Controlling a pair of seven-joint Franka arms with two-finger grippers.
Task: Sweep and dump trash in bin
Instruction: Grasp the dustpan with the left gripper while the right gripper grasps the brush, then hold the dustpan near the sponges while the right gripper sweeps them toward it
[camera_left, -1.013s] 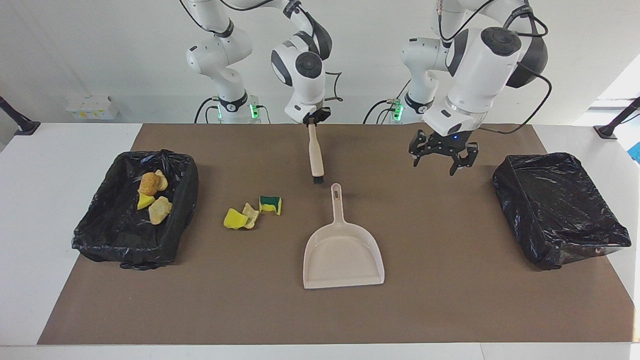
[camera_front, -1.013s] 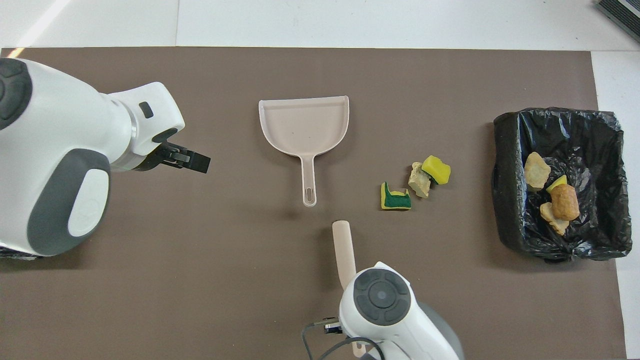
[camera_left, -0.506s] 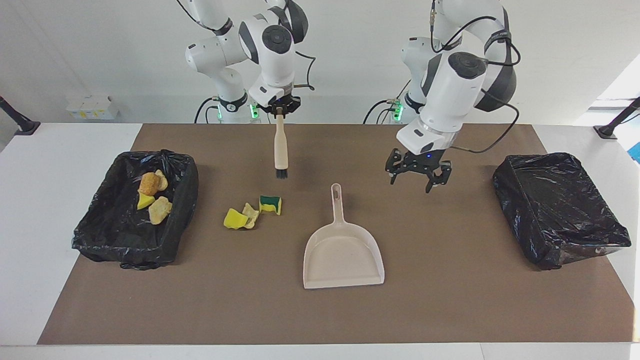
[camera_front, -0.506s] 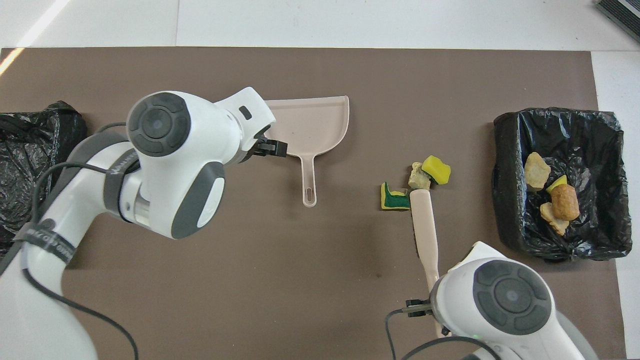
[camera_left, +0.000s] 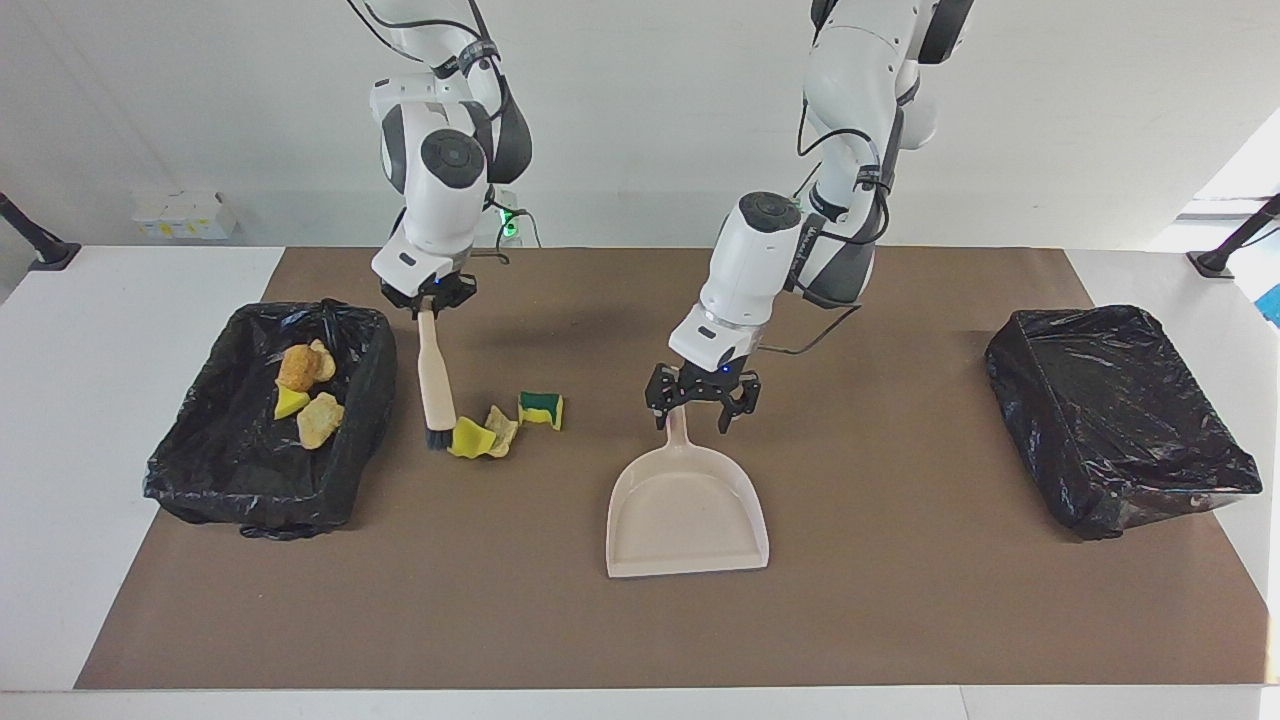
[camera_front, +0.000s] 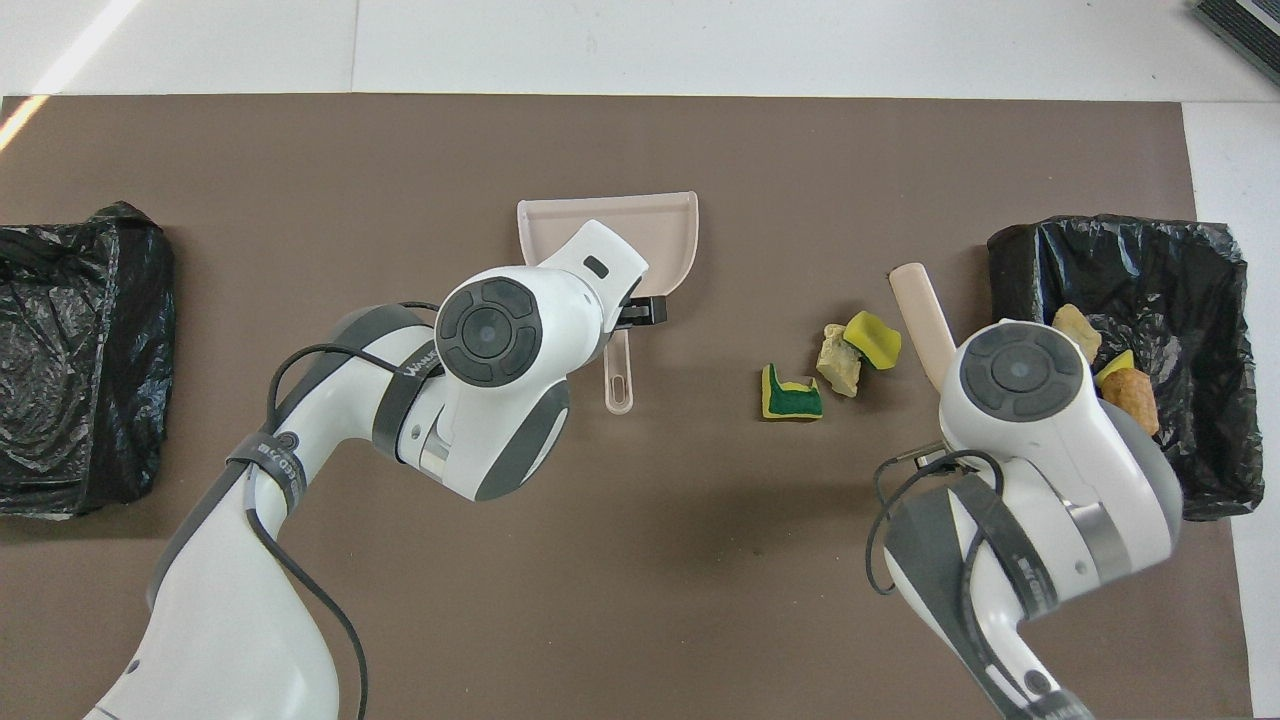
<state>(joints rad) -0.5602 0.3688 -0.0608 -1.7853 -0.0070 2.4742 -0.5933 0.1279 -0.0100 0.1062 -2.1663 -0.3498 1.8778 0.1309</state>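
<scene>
Brown mat on white table, two black-lined bins: task approx. half done.
Your lined bin (camera_left: 190, 470) at the right arm's end holds four scraps (camera_left: 305, 390); three scraps (camera_left: 505, 422) remain on the mat between it and the dustpan (camera_left: 686, 505). Right gripper (camera_left: 428, 303) clamps the brush (camera_left: 436, 385), bristles beside the yellow sponge pc. Left gripper (camera_left: 700, 408) spread wide over the dustpan handle, not gripping. Left to do: sweep, lift, dump. Second bin (camera_left: 1115, 415) shows no trash.
</scene>
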